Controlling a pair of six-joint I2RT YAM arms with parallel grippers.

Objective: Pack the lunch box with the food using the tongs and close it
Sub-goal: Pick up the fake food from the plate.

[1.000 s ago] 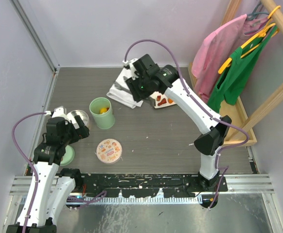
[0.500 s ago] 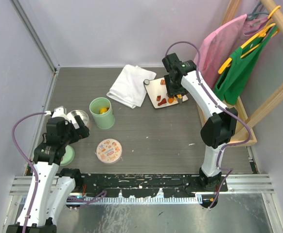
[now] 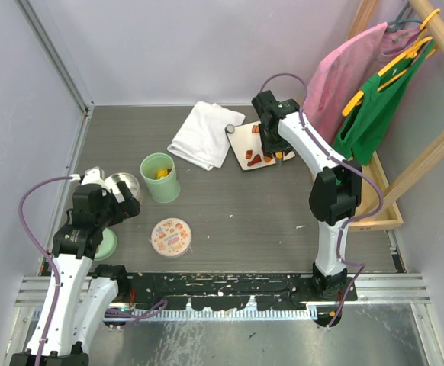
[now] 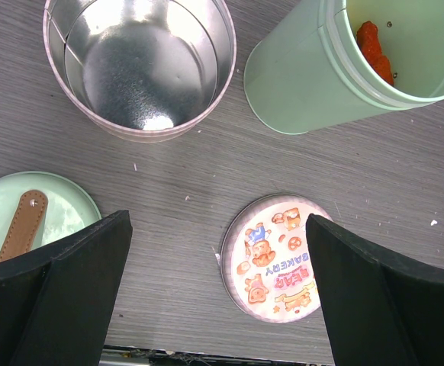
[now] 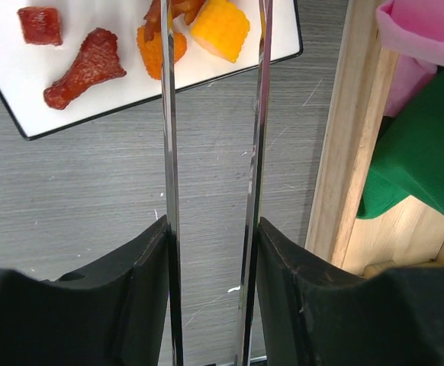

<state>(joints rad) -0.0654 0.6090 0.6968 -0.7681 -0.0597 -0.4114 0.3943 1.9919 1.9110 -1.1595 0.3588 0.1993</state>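
Far right on grey table (image 3: 245,206): right jaws clenched on long slim grey metal tongs (image 5: 168,152), tips straddling small orange and yellow food pieces (image 5: 220,29) dead ahead; left jaws released, well apart.

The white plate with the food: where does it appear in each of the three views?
Top external: white plate at back right, next to the white cloth.
Left wrist: not in view.
Right wrist: white plate at top left, under the tips of the tongs.
Shared landmark: the wooden frame right of the plate, in the top external and right wrist views only.
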